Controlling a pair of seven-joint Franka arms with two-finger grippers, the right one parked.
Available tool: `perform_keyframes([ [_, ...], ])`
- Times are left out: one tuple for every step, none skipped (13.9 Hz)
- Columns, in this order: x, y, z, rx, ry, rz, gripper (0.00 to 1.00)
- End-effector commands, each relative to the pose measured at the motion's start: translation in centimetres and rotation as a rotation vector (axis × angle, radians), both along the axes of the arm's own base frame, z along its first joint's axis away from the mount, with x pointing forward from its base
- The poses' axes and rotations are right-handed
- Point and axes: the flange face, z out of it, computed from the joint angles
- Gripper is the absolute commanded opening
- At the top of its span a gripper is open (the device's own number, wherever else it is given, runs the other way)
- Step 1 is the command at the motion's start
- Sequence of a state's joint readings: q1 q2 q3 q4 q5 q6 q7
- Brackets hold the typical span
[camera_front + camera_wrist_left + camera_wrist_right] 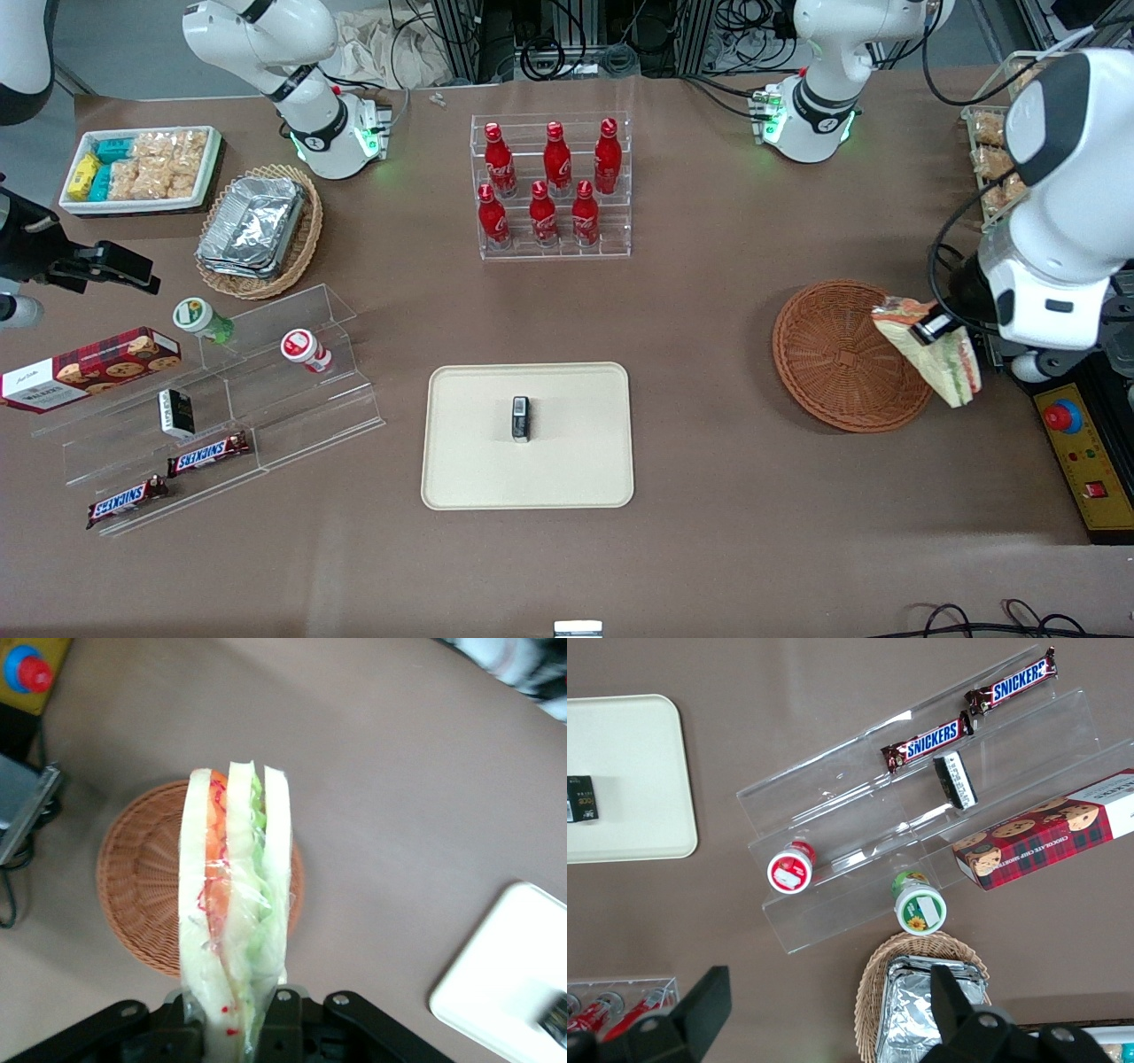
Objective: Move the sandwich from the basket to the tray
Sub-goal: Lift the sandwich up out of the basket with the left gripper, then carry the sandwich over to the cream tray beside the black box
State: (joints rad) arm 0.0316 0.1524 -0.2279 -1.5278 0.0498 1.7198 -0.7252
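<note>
Sandwich (235,904) in glossy clear film; basket (837,359) rough woven wicker; tray (469,461) smooth matt plastic; tabletop (709,532) matt brown

We see the black gripper (932,330) clamping the sandwich (941,356) — pale bread, orange-red and green layers under clear wrap. The basket (837,356) is reddish-brown weave, the tray (528,435) cream-beige — a small dark object (521,418) on it. The table (709,292) is dull brown.
</note>
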Motion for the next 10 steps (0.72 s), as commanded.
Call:
perform_keyframes([
  [0.8,-5.4,0.7,-0.039,0.005,-0.155,0.0],
  [1.4,-7.7,-0.2,-0.048,0.011,-0.207,0.0],
  [1.6,-11.0,-1.0,-0.049,0.013,-0.269,0.0],
  [1.8,-14.1,-2.8,-0.023,0.024,-0.33,0.0],
  [1.9,-17.8,-4.9,0.011,0.027,-0.388,0.0],
  [1.9,-21.2,-7.1,0.031,0.035,-0.436,0.0],
  [2.4,-23.5,-9.4,0.029,0.048,-0.448,0.0],
  [2.6,-25.6,-11.6,0.013,0.063,-0.426,0.0],
  [2.5,-27.6,-13.6,-0.002,0.069,-0.404,0.0],
  [2.9,-28.7,-15.4,-0.027,0.05,-0.406,0.0],
])
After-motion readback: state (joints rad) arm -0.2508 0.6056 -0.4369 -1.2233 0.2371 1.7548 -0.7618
